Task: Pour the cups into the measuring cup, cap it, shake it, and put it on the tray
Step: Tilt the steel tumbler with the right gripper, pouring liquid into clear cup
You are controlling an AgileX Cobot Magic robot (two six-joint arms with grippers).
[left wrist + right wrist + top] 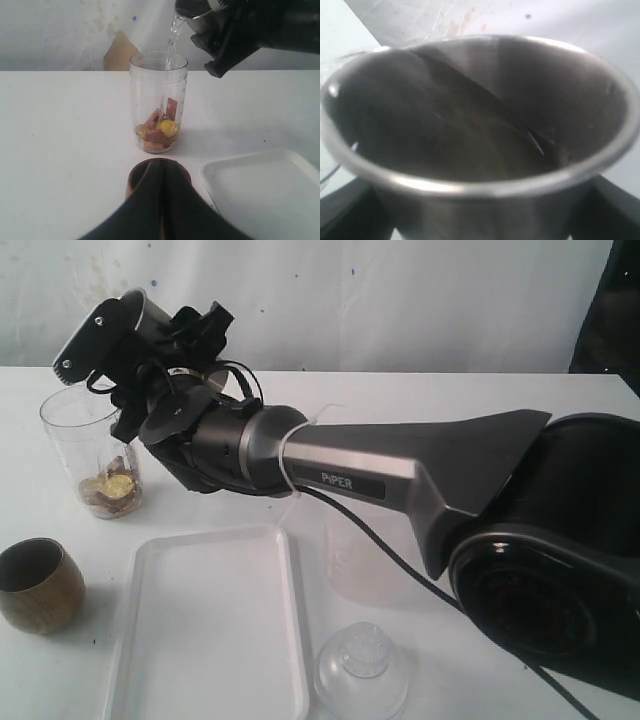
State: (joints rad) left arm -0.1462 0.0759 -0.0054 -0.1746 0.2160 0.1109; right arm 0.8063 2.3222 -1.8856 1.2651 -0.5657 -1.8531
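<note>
Right arm (400,465): gunmetal-grey tapered link, black strip with white "PiPER" lettering (340,478). White zip tie (289,455) round forearm; thin black cable (385,548) running beneath. Large joint housing (560,570): glossy black, rounded. Wrist segment (215,440): dark grey, cylindrical. Right claw (140,325): black; finger (85,342) flat plate, small screws near tip. Left claw (161,172): matte black, smooth tapered fingers.

**Right arm (400,465) across the scene, left gripper (161,172) closed**

The right arm reaches from near right to far left, wrist rolled, its right gripper (112,328) raised and clamped around the tilted steel tumbler (148,308). The left gripper is raised too, jaws pressed together.
</note>
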